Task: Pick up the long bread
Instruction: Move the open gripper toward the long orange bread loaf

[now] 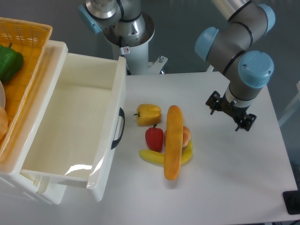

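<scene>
So the long bread point(173, 142) is lying mid-bench, propped across the banana point(154, 157) and a bun point(186, 136), while my gripper point(231, 112) hangs off toward the right edge holding nothing, and honestly the fingers are fully open.
</scene>
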